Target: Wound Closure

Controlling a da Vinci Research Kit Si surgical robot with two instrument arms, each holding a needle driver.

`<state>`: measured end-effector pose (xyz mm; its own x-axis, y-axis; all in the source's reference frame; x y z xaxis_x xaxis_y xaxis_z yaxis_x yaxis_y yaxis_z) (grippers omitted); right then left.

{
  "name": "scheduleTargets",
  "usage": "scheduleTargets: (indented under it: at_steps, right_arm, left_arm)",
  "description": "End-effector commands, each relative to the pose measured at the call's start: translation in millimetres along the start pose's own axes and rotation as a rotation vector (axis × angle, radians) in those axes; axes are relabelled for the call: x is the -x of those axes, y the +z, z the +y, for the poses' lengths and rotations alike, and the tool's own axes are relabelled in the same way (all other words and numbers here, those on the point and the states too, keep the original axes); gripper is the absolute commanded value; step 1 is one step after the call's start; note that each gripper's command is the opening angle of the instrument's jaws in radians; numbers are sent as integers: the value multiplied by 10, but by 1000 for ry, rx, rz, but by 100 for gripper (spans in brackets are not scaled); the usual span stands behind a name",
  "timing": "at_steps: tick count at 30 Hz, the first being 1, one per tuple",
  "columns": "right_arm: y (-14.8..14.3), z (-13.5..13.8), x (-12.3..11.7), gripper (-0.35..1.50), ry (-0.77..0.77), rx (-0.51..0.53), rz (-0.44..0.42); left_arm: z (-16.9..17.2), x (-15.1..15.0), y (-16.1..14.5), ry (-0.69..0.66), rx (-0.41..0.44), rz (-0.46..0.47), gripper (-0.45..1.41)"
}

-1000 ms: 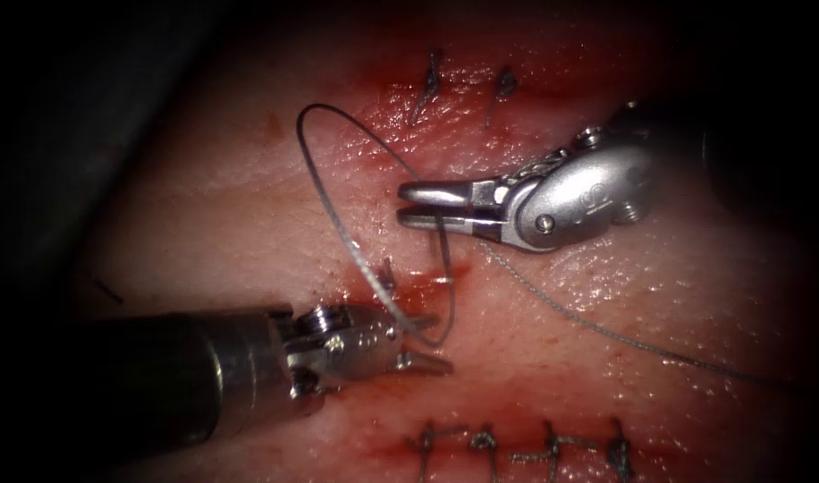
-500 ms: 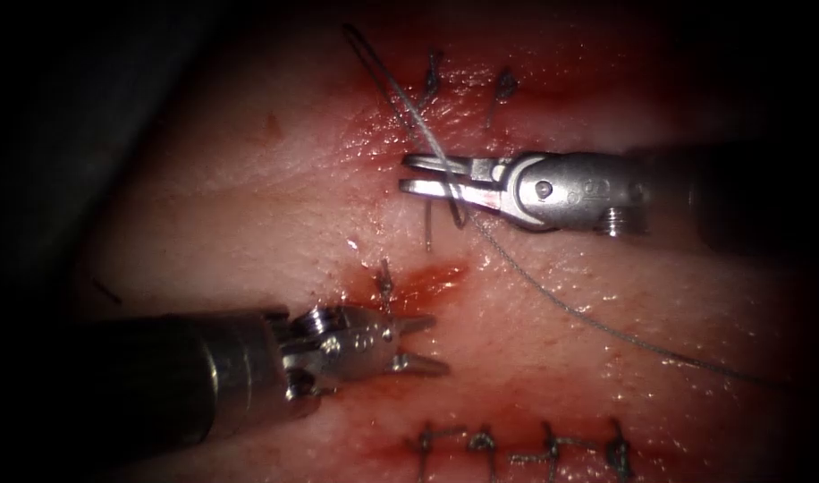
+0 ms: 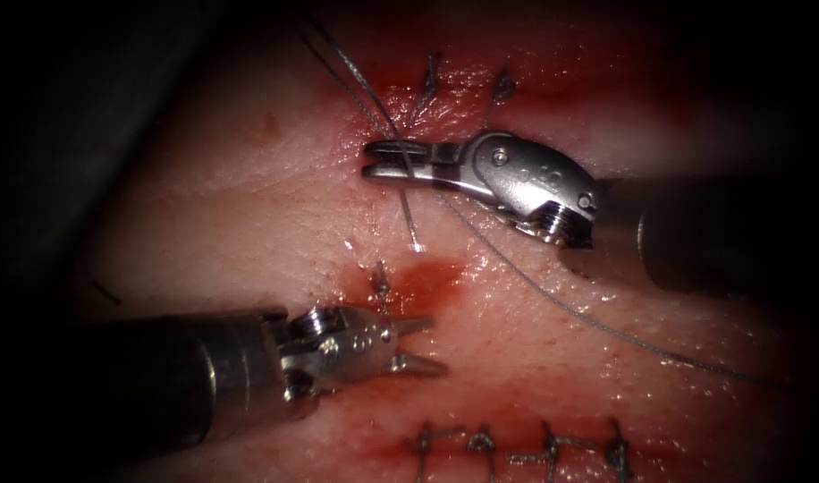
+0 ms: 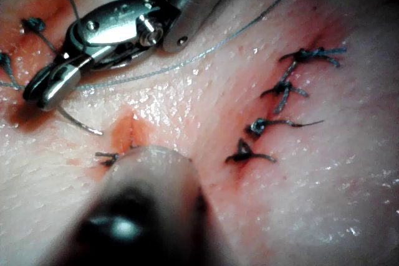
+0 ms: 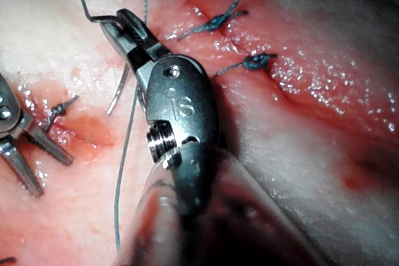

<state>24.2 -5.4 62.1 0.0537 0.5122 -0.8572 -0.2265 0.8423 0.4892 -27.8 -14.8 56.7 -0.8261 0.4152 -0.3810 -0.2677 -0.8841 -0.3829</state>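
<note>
My right tool (image 3: 374,166) lies over the tissue (image 3: 249,197) above the middle cut, its jaws shut on the curved needle (image 3: 409,219), seemingly near its thread end. The needle's free part hangs below the jaws, clear of the tissue. Thread (image 3: 347,67) runs up and left from the jaws, and another strand (image 3: 606,329) trails off to the right. My left tool (image 3: 436,344) sits lower left, open and holding nothing, beside a small knot (image 3: 381,284). The left wrist view has the right tool (image 4: 34,95) with the needle (image 4: 81,123). The right wrist view has those jaws (image 5: 121,18), the needle (image 5: 115,98) and the left tool (image 5: 50,175).
Red fluid (image 3: 432,279) pools at the cut just right of the knot. Tied stitches close one cut at the top (image 3: 432,76) and another along the bottom edge (image 3: 517,447). These stitches also appear in the wrist views (image 4: 280,91) (image 5: 218,20).
The right tool has carried the needle up and to the left, away from the cut by the left tool, and the wide thread loop has drawn out upward. The left tool has stayed put.
</note>
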Motion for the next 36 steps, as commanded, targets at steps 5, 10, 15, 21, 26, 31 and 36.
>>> scheduleTargets:
  at_steps: [5,10,15,21,26,31,36]
  right_arm:
    - [7,2,-1,-35,-8,70,-11]
    - [5,6,-9,-35,1,107,13]
    - [5,4,-12,-35,-2,130,7]
    - [6,2,-11,-35,122,174,-14]
    - [4,-9,-5,-35,180,126,-60]
    - [-3,-28,-1,-35,216,89,-81]
    - [-15,-40,-1,-35,241,65,-100]
  left_arm:
    - [4,-4,10,-2,-3,-1,42]
    - [7,-6,13,-5,-11,-3,42]
    - [7,-6,13,-5,-10,-3,42]
    - [7,-6,13,-5,-11,-3,42]
    - [5,-5,12,-4,-8,-3,42]
    - [2,-3,11,-2,-6,-2,44]
    - [0,-1,7,0,-2,-2,44]
